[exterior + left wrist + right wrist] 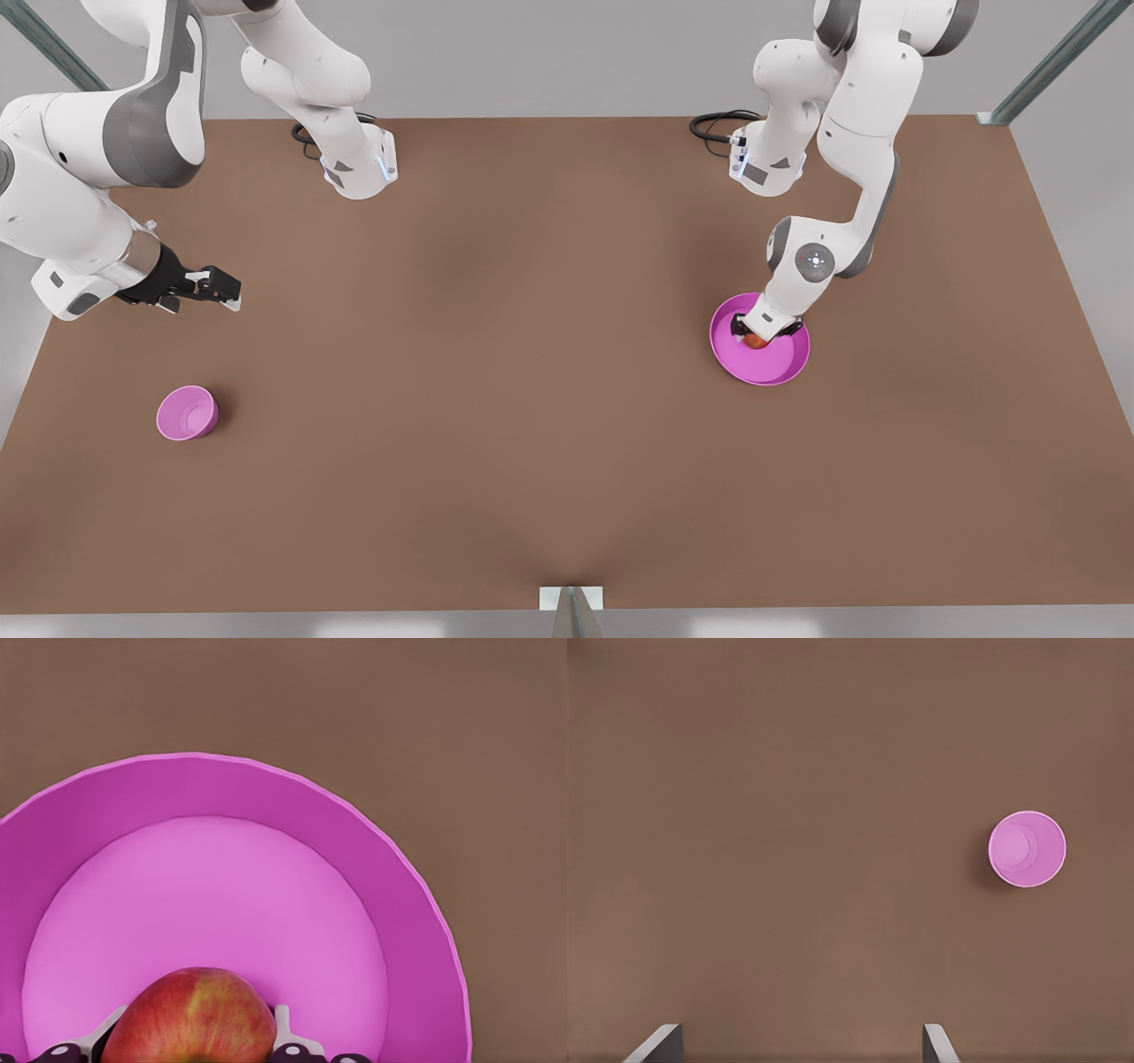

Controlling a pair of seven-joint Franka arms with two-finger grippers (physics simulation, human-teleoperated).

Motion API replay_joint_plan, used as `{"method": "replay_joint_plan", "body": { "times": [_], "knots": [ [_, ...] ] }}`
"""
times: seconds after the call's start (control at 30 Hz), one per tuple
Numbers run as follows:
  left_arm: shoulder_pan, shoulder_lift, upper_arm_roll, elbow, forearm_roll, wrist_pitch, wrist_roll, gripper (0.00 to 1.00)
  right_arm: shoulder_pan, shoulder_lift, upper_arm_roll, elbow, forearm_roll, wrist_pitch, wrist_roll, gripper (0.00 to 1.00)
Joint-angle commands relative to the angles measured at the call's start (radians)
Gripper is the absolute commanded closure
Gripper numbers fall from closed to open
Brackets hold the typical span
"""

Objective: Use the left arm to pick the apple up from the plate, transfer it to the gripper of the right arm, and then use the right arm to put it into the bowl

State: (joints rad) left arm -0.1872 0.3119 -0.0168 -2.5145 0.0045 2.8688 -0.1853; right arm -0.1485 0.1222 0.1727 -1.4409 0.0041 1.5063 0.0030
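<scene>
The red and yellow apple (199,1019) rests on the magenta plate (221,788) at the front view's right. My left gripper (765,331) reaches down into the plate (772,369) and is shut on the apple (755,340), one white pad against each side. Its arm hides most of the fruit in the front view. My right gripper (221,288) hangs open above the table at the front view's left, nothing between its fingers (660,1043). The small pink bowl (186,413) stands on the table a little nearer the front edge than that gripper, also seen in the right wrist view (1027,849).
Both arm bases (359,168) (766,168) stand at the table's far edge with black cables beside them. Bare brown tabletop (496,354) stretches between bowl and plate. A small metal bracket (571,602) sits at the front edge.
</scene>
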Motion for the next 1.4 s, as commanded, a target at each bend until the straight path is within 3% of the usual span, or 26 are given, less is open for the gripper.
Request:
{"method": "replay_joint_plan", "body": {
  "times": [0.0, 0.23, 0.37, 0.43, 0.5, 0.57, 0.6, 0.67, 0.8, 0.97, 1.03, 1.23, 1.37],
  "knots": [
    [0.0, -0.001, 0.0, 0.0, 0.0, 0.003, 0.0, 0.24, 0.001, -0.001, 0.001, 0.0, 0.001, -0.001, -0.005, 0.0],
    [0.003, -0.103, 0.0, 0.016, 0.0, -0.035, 0.027, 0.29, -0.003, -0.003, 0.001, 0.004, 0.001, -0.001, -0.005, 0.0],
    [-0.018, -0.191, -0.031, 0.094, -0.008, -0.198, 0.041, 0.3, -0.003, -0.003, -0.001, 0.004, 0.001, -0.001, -0.005, 0.0],
    [-0.02, -0.206, -0.109, 0.195, -0.261, -0.305, 0.146, 0.3, -0.003, -0.001, 0.001, 0.004, 0.001, 0.0, -0.005, 0.0],
    [-0.009, -0.192, -0.1, 0.387, -0.631, -0.64, 0.473, 0.31, 0.0, -0.003, 0.008, 0.004, 0.002, -0.001, 0.005, 0.0],
    [-0.012, -0.189, -0.098, 0.388, -0.863, -0.672, 0.745, 0.32, -0.003, -0.003, 0.007, 0.004, 0.097, -0.006, 0.011, 0.0],
    [-0.014, -0.169, -0.1, 0.408, -0.936, -0.678, 0.846, 0.32, -0.003, -0.003, 0.002, 0.002, 0.157, -0.008, 0.012, 0.0],
    [-0.012, -0.013, -0.098, 0.597, -1.02, -0.839, 1.039, 0.32, -0.013, 0.008, -0.001, -0.004, 0.277, -0.008, 0.031, 0.0],
    [-0.054, 0.243, -0.147, 0.853, -1.331, -0.835, 1.555, 0.32, -0.034, 0.166, -0.001, 0.002, 0.666, 0.072, -0.021, 0.0],
    [-0.06, 0.4, -0.25, 0.962, -1.568, -0.829, 2.004, 0.32, -0.003, 0.303, 0.011, 0.002, 0.991, 0.235, -0.201, 0.0],
    [-0.06, 0.512, -0.324, 1.08, -1.647, -0.829, 2.193, 0.32, -0.002, 0.362, 0.011, -0.001, 1.138, 0.236, -0.311, 0.0],
    [-0.132, 0.653, -0.391, 1.324, -1.652, -0.666, 2.259, 0.32, 0.006, 0.468, 0.013, 0.0, 1.275, 0.221, -0.492, 0.0],
    [-0.195, 0.8, -0.446, 1.516, -1.657, -0.526, 2.42, 0.33, 0.018, 0.505, 0.083, -0.046, 1.289, 0.23, -0.621, 0.0]
  ]
}}
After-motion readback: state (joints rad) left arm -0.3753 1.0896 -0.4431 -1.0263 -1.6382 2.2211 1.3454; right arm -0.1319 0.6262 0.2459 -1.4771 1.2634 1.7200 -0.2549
